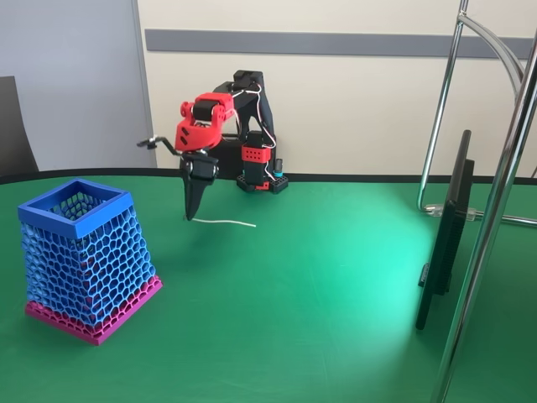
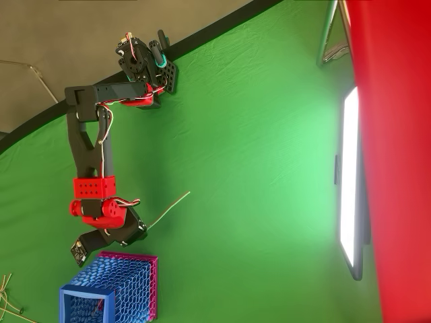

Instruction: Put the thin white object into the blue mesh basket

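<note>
Nearest the fixed view, the basket (image 1: 84, 260) stands upright on the green table (image 1: 319, 302), blue mesh on a pink base. Behind it, the claw (image 1: 193, 214) points down, closed on one end of the thin white strand (image 1: 226, 222), which is held slightly curved above the table, well apart from the basket

Matt green cloth table (image 1: 336, 277); plastic mesh basket (image 1: 88, 260).

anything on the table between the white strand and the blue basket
Nothing: in the fixed view only bare green table separates the thin white strand from the blue mesh basket; the overhead view agrees.
</note>
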`<state>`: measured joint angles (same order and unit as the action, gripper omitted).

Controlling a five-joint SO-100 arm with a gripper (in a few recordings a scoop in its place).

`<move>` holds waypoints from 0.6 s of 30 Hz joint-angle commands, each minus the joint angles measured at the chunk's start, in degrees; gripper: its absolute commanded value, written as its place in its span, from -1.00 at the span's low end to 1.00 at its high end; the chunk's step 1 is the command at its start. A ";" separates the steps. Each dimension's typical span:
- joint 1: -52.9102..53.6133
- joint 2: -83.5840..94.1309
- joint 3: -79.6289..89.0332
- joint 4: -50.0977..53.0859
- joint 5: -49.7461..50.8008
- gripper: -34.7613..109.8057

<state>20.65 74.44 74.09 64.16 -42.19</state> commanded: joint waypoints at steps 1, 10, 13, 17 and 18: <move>-0.35 4.13 -3.78 -2.11 0.53 -0.42; 1.32 4.75 -12.22 -7.29 0.53 -0.41; 2.64 4.31 -14.94 -10.02 0.26 -0.41; 4.39 3.16 -18.02 -13.18 -0.70 -0.40; 4.83 2.99 -18.37 -14.33 -0.97 -0.40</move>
<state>23.91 75.85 59.68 52.65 -42.45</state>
